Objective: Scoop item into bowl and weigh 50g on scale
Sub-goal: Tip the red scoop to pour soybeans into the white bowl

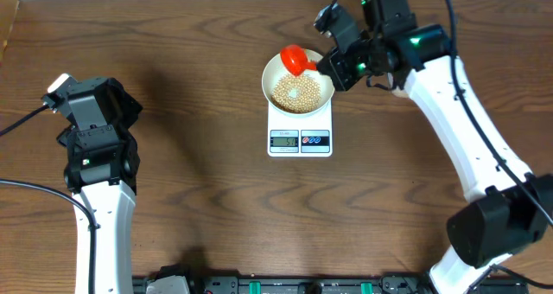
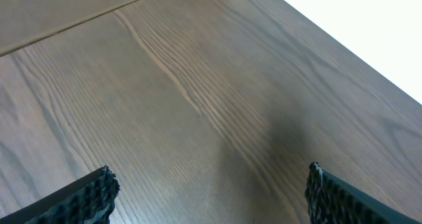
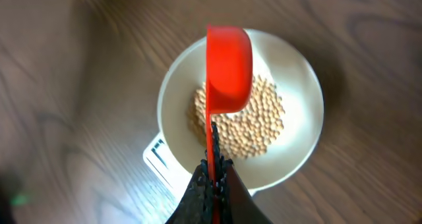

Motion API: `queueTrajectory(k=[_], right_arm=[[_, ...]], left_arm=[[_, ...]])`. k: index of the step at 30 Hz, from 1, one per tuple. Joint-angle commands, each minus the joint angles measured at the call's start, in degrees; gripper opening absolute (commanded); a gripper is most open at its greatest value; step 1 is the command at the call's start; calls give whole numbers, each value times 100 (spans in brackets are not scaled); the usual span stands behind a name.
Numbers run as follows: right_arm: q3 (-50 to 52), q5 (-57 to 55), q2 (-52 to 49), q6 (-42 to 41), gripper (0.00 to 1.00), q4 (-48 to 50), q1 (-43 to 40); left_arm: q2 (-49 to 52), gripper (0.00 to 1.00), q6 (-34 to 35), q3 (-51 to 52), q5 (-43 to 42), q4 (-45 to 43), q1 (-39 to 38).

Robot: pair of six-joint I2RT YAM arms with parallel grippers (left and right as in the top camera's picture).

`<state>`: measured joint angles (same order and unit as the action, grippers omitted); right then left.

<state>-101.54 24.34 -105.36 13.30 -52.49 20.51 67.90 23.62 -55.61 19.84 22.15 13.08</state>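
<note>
Soybeans (image 1: pixel 298 92) heaped in white bowl (image 1: pixel 270 73) atop digital scale (image 1: pixel 300 142), upper centre; red scoop (image 1: pixel 297 60) above, clamped in right gripper (image 3: pixel 214 174); left gripper (image 2: pixel 210 178) spread apart over wooden table (image 2: pixel 198 85).

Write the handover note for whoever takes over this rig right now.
Right gripper: shut on the handle of the red scoop, which it holds over the bowl.
Left gripper: open, empty, above bare table, away from the work.
The bowl sits on the scale with a layer of beans in it.
Done: beans scooped in.
Left: the display is too small to read; check it against 50g and adjust.
</note>
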Motion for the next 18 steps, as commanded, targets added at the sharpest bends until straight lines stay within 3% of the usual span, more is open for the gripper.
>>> queueTrajectory(k=[1, 18], right_arm=[[-39, -516, -109, 297, 1, -87, 101], [-35, -1672, -693, 826, 1, -107, 485]], left_arm=[[37, 93, 7, 0, 81, 9, 24], [37, 93, 7, 0, 81, 9, 24]])
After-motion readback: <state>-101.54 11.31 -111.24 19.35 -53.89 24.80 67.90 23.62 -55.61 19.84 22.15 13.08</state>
